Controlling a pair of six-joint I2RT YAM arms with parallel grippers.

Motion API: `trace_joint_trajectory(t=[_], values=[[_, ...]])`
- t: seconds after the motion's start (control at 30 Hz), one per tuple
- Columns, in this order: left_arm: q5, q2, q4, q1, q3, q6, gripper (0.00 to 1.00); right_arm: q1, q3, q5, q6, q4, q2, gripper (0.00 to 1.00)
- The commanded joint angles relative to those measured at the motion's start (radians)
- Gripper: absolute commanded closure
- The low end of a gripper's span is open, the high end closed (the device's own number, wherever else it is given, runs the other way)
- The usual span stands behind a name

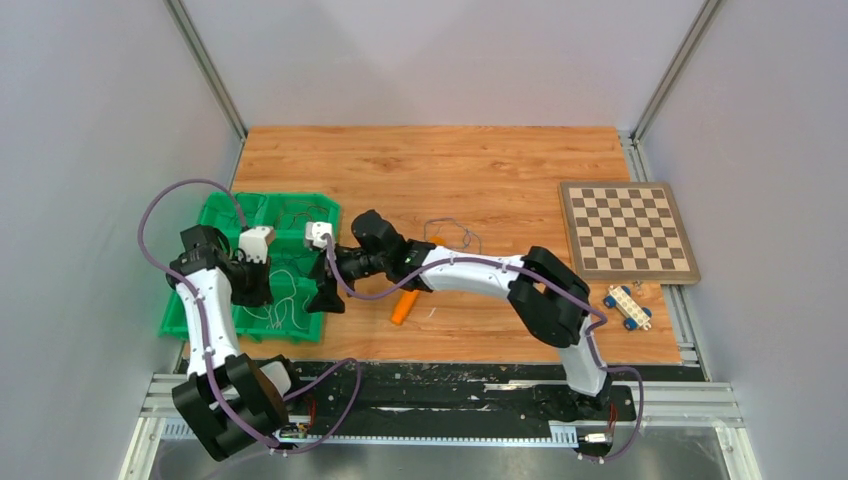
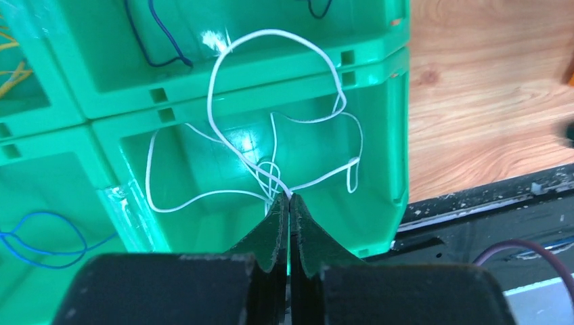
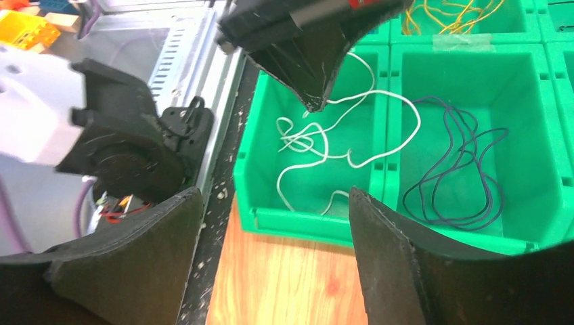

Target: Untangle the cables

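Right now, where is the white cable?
The white cable lies looped in a near compartment of the green bin at the table's left side; in the left wrist view, the left gripper's shut jaws pinch it.

We take this for a robot lab, a test cell rather than a home or a shop. Plain grey walls close it in on three sides, held by aluminium posts. A left arm and a right arm are bolted to a metal rail at the near edge of a wood-look surface, with lilac hoses looping off them. What lies there looks like test props: a green bin of wires, a chessboard, a toy and a marker.
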Motion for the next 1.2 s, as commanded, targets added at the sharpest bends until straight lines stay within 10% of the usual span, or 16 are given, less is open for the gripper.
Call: trace_joint_trajectory(t=[0.0,0.37,0.43,0.53,0.67,1.17], values=[[-0.033,0.035,0.087,0.009,-0.058,0.060,1.00,-0.056,-0.052,-0.068,-0.017,-0.112,-0.118,0.21],[-0.064,0.042,0.010,0.009,-0.018,0.121,1.00,-0.371,-0.237,0.009,-0.207,-0.444,-0.312,0.21],[-0.070,-0.015,-0.035,0.009,0.009,0.164,0.88,-0.422,-0.249,0.058,-0.240,-0.490,-0.324,0.21],[-0.046,-0.055,-0.133,0.009,0.097,0.226,0.37,-0.499,-0.242,0.154,-0.266,-0.558,-0.320,0.19],[0.004,-0.074,-0.211,0.009,0.235,0.228,0.04,-0.559,-0.210,0.263,-0.269,-0.609,-0.288,0.19],[0.098,-0.014,-0.181,-0.076,0.460,0.087,0.00,-0.572,-0.061,0.530,-0.293,-0.678,-0.026,0.24]])
